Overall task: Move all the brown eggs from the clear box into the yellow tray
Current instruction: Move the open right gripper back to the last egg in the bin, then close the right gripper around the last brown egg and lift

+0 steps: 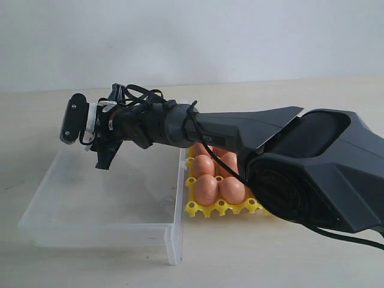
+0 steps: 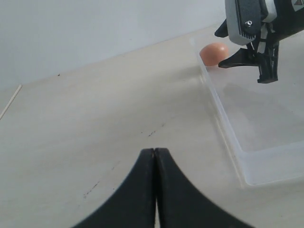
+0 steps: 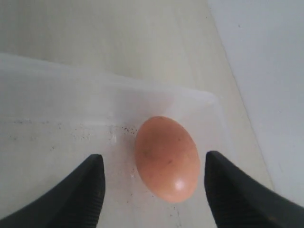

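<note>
One brown egg (image 3: 167,158) lies on the floor of the clear box (image 3: 57,80) near a far corner. My right gripper (image 3: 154,156) hangs open just over it, one finger on each side and neither touching. The left wrist view shows the same egg (image 2: 213,53) in the box (image 2: 223,124) corner beside the right gripper (image 2: 247,66). In the exterior view the right gripper (image 1: 103,153) reaches across over the box (image 1: 174,240) and hides that egg. Several brown eggs (image 1: 207,189) sit in the yellow tray (image 1: 222,209). My left gripper (image 2: 155,151) is shut and empty above the bare table.
The yellow tray stands against the box's right wall, partly hidden under the right arm (image 1: 312,168). The left gripper hovers over pale tabletop (image 2: 95,118) outside the box. A white wall (image 1: 192,36) runs behind the table.
</note>
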`<state>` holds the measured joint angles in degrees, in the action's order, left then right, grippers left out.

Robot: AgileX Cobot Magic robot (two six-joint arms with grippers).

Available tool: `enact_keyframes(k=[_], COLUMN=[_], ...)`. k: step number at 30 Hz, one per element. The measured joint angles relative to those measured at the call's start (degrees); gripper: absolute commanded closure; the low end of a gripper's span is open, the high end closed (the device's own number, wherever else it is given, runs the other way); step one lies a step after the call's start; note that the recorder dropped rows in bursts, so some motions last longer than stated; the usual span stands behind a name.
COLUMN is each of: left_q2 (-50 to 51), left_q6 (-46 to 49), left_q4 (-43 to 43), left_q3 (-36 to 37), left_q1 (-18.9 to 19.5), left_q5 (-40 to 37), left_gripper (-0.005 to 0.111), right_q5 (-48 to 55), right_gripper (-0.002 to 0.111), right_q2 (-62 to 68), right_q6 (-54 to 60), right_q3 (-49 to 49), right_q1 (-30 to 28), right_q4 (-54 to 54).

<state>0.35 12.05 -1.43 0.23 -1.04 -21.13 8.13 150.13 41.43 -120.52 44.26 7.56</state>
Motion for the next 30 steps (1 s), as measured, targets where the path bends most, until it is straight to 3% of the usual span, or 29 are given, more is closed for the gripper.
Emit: enact_keyframes(k=[24, 30], left_q2=[0.0, 0.0], left_q6=[0.0, 0.0], left_q4=[0.0, 0.0], left_q3=[0.0, 0.0], left_q1=[0.0, 0.0], left_q5=[0.0, 0.0], left_gripper=[0.107, 0.107], right_q5=[-1.5, 3.2], right_gripper=[0.049, 0.049], right_q2=[0.8, 4.5], right_q6=[1.7, 1.7], right_q3=[-0.1, -9.3], right_q1=[-1.4, -1.4], right_q4=[-8.3, -11.4])
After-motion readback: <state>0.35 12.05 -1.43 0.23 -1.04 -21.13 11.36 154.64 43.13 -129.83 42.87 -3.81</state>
